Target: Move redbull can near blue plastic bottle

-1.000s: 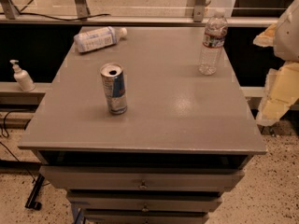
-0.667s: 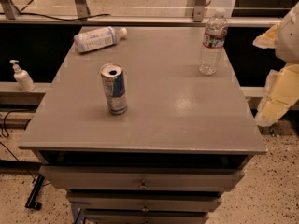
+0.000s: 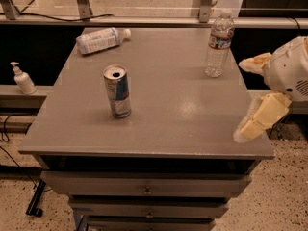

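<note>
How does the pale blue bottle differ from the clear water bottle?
The blue plastic bottle lies on its side, far left; the water bottle stands upright, far right. The blue plastic bottle is stout and pale blue; the water bottle is slimmer and clear. Both have white caps. The gripper is open at the right edge of the table, touching neither.

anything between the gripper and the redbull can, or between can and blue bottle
Nothing visible. Only bare tabletop lies between the gripper at the right edge and the redbull can, and between the can and the blue plastic bottle lying back left.
</note>
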Motion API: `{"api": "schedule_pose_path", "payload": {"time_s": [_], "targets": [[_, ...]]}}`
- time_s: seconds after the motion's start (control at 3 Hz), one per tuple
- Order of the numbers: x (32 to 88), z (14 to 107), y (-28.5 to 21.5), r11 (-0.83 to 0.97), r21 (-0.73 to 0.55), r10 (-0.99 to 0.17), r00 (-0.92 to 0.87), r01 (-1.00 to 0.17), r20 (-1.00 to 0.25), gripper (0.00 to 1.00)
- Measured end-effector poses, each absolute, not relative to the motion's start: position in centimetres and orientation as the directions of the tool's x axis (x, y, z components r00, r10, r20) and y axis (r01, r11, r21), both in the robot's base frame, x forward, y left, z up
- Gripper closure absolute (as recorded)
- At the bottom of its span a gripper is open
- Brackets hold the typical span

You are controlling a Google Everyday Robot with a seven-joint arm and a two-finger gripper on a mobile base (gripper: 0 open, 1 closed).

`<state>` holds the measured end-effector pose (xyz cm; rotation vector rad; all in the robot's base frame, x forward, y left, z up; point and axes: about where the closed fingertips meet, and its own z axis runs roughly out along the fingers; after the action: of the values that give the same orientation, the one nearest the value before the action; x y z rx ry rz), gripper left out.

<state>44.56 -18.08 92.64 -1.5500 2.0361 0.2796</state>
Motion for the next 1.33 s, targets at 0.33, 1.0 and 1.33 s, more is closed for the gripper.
{"api": "schedule_pose_path", "payload": {"time_s": [0.33, 1.0, 1.33], "targets": [[45.9, 91.4, -13.7, 0.321, -0.125, -0.682, -0.138, -0.939, -0.718, 0.00], [45.8, 93.2, -11.5, 0.323, -0.099, -0.613, -0.128, -0.941, -0.779, 0.00], [46.3, 92.6, -10.5, 0.357, -0.072, -0.538, -0.142, -0.931, -0.831, 0.00]]}}
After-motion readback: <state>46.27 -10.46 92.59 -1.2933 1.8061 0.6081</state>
